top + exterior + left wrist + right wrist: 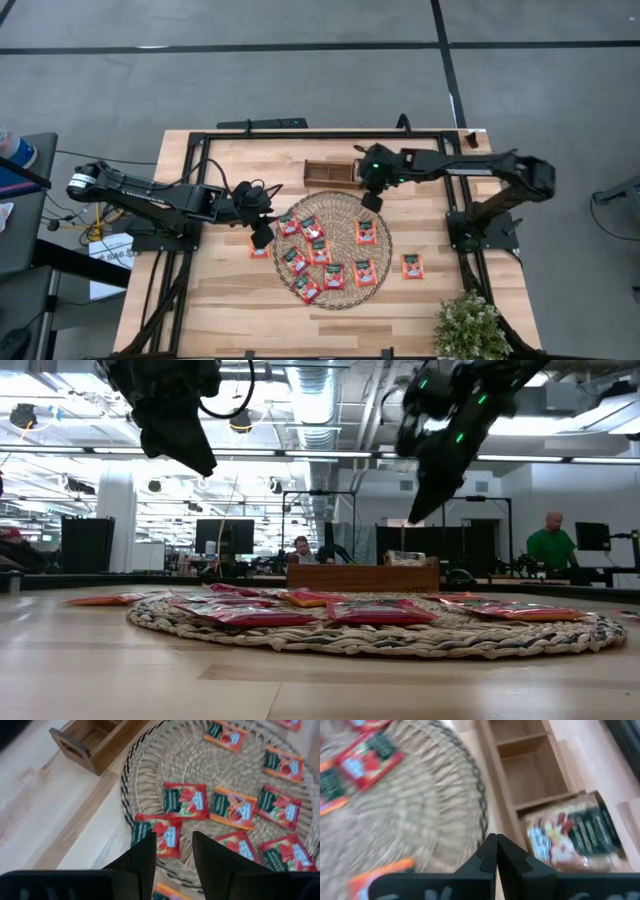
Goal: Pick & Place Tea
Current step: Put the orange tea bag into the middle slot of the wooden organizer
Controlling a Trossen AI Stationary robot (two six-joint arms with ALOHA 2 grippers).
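Several red-orange tea sachets (318,250) lie flat on the round woven mat (345,215). One sachet (260,249) lies on the wood just left of the mat and another (412,266) just right of it. A pale sachet (575,837) lies in an end compartment of the wooden tray (325,172) behind the mat. My left gripper (172,855) hangs open above the mat's left edge, over a red sachet (159,834), with nothing between its fingers. My right gripper (496,847) is shut and holds nothing, above the mat's far edge beside the tray's right end.
A small potted plant (470,325) stands at the table's near right corner. Black frame rails (190,200) run along the table's left, right and far sides. People sit and stand in the room beyond the table (547,545).
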